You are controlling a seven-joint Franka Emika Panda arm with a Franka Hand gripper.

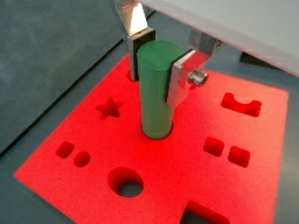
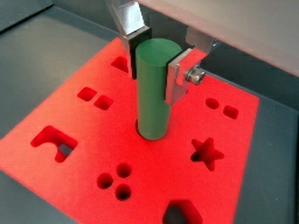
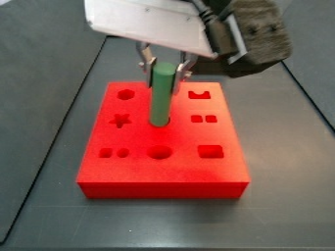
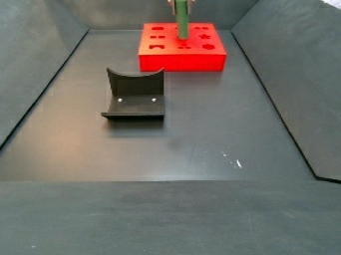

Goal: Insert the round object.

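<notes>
Dark grey floor (image 4: 173,149), sloped walls, red block (image 3: 164,162) at far end, hand (image 1: 158,54) above it pinching upright green peg (image 1: 156,87)

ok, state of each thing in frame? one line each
gripper: over the red block, shut on the green peg's upper part
green peg: upright, lower end in a hole in the block's middle
red block: flat on the floor, other holes empty
grey U-shaped holder: empty, apart from the block
</notes>
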